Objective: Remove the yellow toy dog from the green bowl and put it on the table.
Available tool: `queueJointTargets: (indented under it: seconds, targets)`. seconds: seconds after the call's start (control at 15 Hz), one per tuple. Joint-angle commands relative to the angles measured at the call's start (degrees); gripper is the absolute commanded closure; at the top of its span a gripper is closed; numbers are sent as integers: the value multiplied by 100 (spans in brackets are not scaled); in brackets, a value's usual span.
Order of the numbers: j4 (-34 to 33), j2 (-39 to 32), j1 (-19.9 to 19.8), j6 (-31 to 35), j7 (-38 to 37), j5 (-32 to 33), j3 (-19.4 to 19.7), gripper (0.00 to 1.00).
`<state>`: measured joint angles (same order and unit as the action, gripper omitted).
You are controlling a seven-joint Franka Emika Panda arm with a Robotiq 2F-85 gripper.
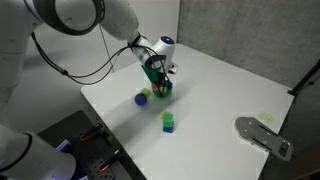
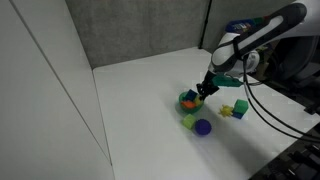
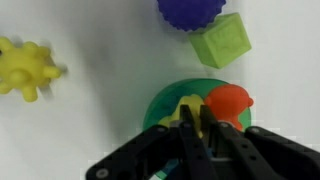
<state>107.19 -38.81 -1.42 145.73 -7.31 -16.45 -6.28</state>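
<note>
Even, bright overhead light leaves the white tabletop [image 1: 220,90] nearly washed out; shadows are soft, and the wrist view is blurred.

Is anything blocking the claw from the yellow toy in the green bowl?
Nothing visible. In the wrist view the gripper is right at the yellow toy in the green bowl. A red toy sits beside it in the bowl, not between them.

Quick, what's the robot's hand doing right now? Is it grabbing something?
Gripper: grabbing something. Its fingers sit close together over the green bowl, most likely gripping the yellow toy.
</note>
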Motion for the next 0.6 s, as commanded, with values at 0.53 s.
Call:
queueJointTargets:
  seconds: [0.53]
  targets:
    - [705, 1381, -467, -135, 659, -505, 33, 95]
